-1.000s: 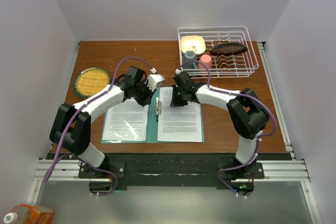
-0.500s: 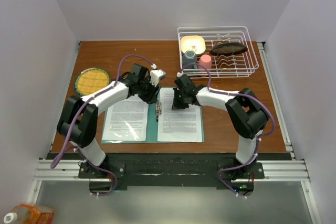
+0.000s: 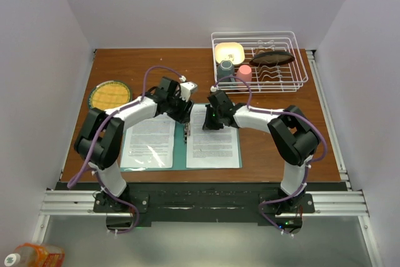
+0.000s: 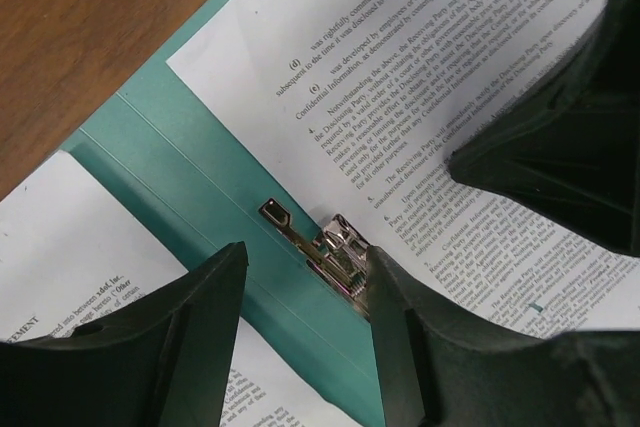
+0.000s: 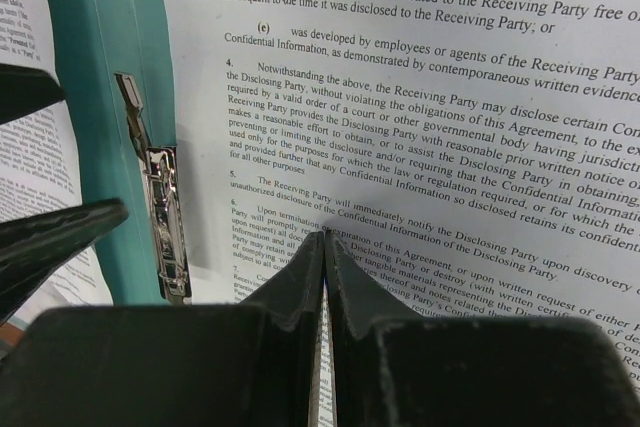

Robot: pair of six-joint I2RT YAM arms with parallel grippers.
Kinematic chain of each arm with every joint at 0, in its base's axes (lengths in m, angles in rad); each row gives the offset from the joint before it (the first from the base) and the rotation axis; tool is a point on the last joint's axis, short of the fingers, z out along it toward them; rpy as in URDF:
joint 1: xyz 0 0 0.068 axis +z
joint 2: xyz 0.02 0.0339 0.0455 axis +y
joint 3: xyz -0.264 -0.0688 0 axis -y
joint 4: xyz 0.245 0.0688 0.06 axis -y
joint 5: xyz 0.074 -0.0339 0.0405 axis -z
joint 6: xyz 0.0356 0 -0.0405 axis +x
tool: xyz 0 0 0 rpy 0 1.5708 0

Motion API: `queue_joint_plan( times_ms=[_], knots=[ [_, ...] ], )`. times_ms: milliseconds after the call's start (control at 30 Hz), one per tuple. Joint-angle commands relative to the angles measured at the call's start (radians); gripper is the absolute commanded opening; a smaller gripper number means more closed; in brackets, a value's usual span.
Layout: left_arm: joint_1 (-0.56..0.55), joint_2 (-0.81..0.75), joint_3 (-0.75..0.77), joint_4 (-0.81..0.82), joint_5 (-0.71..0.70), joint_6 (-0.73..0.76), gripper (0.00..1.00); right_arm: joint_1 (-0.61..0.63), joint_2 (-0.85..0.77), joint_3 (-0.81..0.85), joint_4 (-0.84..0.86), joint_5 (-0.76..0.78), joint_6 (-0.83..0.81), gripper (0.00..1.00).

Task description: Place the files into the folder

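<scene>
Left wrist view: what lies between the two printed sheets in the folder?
A strip of the teal folder along its crease, bare except for a metal clip. It shows in the left wrist view and again in the right wrist view.

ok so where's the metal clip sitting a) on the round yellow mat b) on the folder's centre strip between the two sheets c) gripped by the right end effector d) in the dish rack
b, the metal clip lies on the teal middle of the folder, files on either side
</scene>
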Motion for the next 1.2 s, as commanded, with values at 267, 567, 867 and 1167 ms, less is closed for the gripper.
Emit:
queue_joint_plan(
  times_ms=[267,567,867,1167],
  knots=[
    [0.008,0.067,0.050,0.082,-0.050,-0.058,0.56,0.021,-0.006,-0.053,-0.024,0.011,0.006,0.04],
    [0.009,0.094,0.076,0.084,-0.076,-0.064,0.52,0.023,-0.012,-0.079,-0.019,0.007,0.006,0.04],
    [0.008,0.100,0.064,0.064,-0.083,-0.063,0.47,0.023,-0.007,-0.089,-0.016,0.010,0.009,0.02],
    [0.009,0.126,0.085,0.053,-0.045,-0.072,0.35,0.024,-0.010,-0.109,-0.004,0.002,0.020,0.02]
  ],
)
